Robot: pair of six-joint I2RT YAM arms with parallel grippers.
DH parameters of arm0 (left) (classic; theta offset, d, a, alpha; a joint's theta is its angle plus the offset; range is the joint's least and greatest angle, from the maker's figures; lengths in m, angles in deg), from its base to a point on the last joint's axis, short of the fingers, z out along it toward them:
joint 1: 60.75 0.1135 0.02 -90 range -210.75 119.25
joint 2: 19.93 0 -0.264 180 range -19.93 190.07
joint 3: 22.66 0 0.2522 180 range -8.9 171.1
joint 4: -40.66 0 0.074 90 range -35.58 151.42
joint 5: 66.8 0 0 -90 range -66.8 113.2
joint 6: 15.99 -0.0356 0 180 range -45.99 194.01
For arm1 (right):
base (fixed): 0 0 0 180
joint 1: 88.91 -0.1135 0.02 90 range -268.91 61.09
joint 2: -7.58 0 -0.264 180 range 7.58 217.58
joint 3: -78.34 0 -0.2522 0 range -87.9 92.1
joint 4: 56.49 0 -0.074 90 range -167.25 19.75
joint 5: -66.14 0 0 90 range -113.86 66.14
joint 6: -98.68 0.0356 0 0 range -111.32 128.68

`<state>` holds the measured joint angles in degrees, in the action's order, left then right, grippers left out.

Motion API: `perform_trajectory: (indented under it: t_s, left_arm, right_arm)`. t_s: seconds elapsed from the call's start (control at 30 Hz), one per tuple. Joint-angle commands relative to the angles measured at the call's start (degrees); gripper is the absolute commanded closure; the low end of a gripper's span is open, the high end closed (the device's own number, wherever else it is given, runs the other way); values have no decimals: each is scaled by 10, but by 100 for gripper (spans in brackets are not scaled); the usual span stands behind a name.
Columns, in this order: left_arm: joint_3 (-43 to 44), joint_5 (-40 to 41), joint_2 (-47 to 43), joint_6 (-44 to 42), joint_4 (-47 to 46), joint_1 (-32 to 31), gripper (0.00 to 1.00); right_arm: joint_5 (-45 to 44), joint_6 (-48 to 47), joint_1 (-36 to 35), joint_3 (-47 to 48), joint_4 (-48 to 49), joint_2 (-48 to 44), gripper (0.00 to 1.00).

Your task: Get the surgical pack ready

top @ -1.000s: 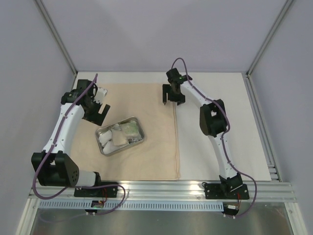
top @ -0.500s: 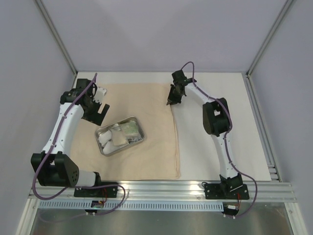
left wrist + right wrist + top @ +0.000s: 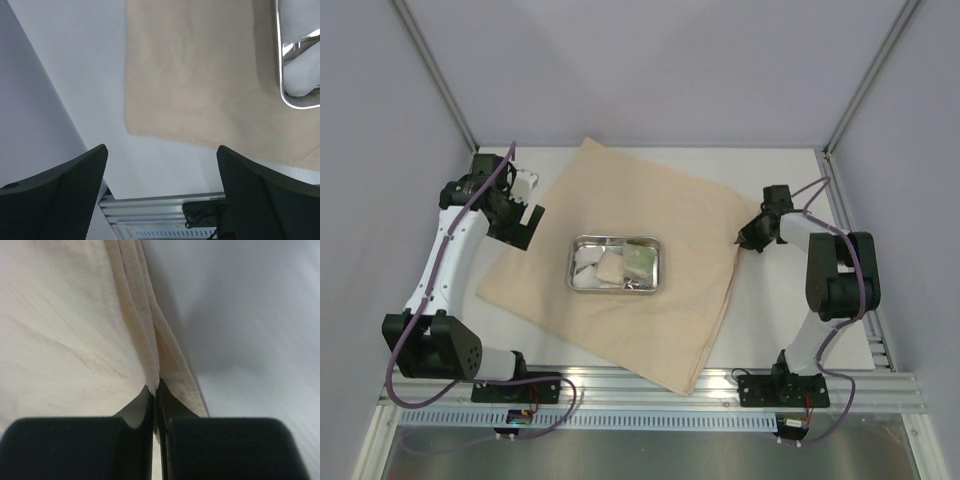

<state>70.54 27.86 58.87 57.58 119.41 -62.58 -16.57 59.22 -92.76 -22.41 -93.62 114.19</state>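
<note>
- Top view: 1 beige cloth (image 3: 620, 340) lies diamond-wise mid-table, corners pointing far, near, L and R.
- 1 steel tray (image 3: 618, 238) at cloth's centre, long axis L–R. Gauze (image 3: 610, 268) inside, count unclear.
- Right gripper (image 3: 745, 243) pinches cloth's R corner; left gripper (image 3: 523, 222) gapes by far-L edge.
- L wrist view: jaws wide, holding nothing; cloth below.
- R wrist view: jaws clamped on cloth hem.

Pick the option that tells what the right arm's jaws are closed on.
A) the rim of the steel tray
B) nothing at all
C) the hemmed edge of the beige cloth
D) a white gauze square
C: in the right wrist view the right jaws stand shut with the hem of the beige cloth pinched between them, while the steel tray sits apart in the middle of the cloth.
</note>
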Motion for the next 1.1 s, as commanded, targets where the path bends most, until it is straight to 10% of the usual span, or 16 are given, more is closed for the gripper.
perform_trajectory:
  t_s: [0.0, 0.23, 0.33, 0.43, 0.67, 0.87, 1.07]
  left_arm:
    - [27, -24, 12, -2, 6, 3, 0]
    - [27, -36, 22, 3, 6, 3, 0]
    - [17, -30, 23, 0, 3, 3, 0]
    - [0, -18, 23, -8, -12, 3, 0]
    - [45, -50, 55, -8, 7, 108, 0]
    - [19, -41, 79, -14, -16, 137, 2]
    - [-5, -59, 123, -11, -46, 168, 39]
  right_arm:
    - [-72, 37, 32, -91, 67, -73, 99]
    - [-91, 47, 85, -217, 91, -155, 93]
    - [-115, -11, 85, -189, 29, -178, 50]
    - [-168, -59, 84, -153, -32, -228, 29]
    - [-255, -139, -3, -70, -102, -314, 30]
    - [-160, -184, -164, -7, -106, -221, 44]
    - [-120, -199, -265, 81, -117, -97, 57]
